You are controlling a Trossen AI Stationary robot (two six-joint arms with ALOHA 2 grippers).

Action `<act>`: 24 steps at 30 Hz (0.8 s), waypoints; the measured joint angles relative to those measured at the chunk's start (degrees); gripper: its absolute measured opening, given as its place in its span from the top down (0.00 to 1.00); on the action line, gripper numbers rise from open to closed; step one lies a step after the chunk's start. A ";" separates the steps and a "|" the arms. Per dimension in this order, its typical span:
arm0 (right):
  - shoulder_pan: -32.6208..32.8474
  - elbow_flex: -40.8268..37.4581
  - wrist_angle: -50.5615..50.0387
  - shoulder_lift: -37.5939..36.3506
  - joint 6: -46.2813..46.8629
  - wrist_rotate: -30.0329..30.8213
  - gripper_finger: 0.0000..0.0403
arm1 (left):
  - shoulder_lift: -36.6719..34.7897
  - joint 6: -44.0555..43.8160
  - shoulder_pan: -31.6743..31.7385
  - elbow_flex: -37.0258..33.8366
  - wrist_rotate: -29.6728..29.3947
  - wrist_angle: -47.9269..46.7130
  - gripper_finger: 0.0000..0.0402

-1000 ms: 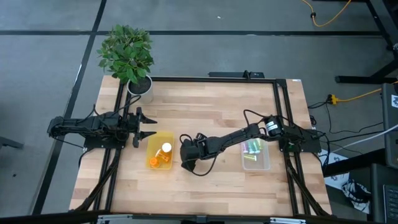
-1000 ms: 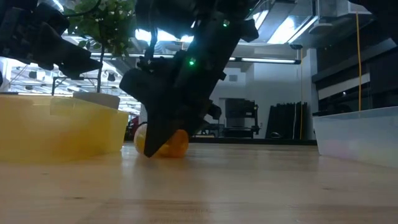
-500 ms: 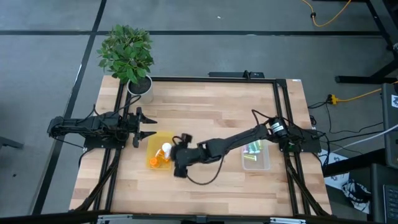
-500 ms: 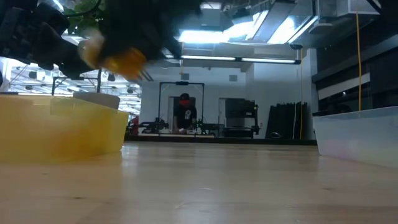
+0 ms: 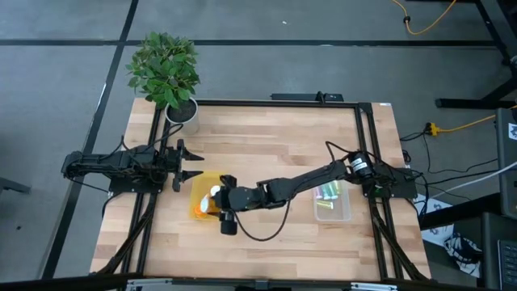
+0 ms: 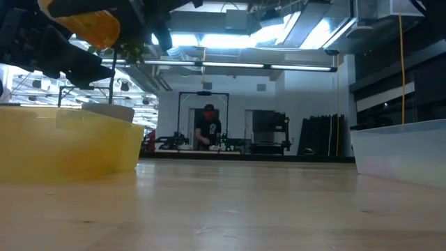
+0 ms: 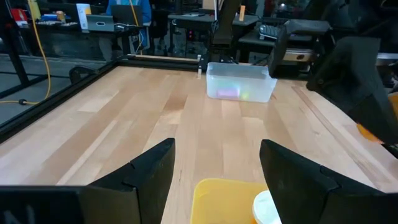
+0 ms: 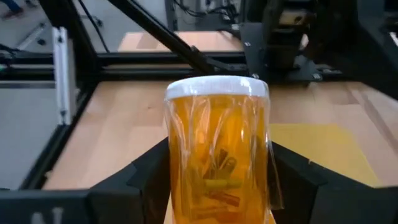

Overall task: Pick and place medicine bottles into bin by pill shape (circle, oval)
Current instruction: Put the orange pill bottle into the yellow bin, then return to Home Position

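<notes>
My right gripper reaches from the table's right over the yellow bin and is shut on a translucent orange bottle with a white cap. In the low view the bottle hangs above the bin's wall. Another orange bottle's white cap shows inside the yellow bin. The clear bin at the right holds pastel vials. My left gripper is open and empty just left of the yellow bin. My right gripper pinches the orange bottle's two sides between its two fingers, on the body below the cap. The fingers come from the table's right and lie along the bottle, whose cap points away from the wrist. The bottle is lifted clear, above the yellow bin.
A white pot with a green plant stands at the far left corner. The clear bin also shows in the left wrist view and the low view. A person stands in the room behind. Bare wood lies between the bins.
My right gripper has lifted the orange bottle off the table between the bins and carried it up and toward the table's left edge, to above the yellow bin. The bottle is now clear of the wood.
</notes>
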 joint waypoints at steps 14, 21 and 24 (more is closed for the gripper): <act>-1.86 0.45 1.34 -0.05 0.44 -2.41 0.31 | 0.00 0.01 0.00 0.00 0.00 -0.02 0.43; -0.87 4.86 -16.61 -5.74 0.28 -3.11 0.31 | -0.02 0.01 0.00 0.02 0.01 -0.02 0.43; 0.28 7.58 -28.35 -8.10 0.24 -3.51 0.31 | 0.00 0.00 0.02 0.02 0.00 -0.02 0.43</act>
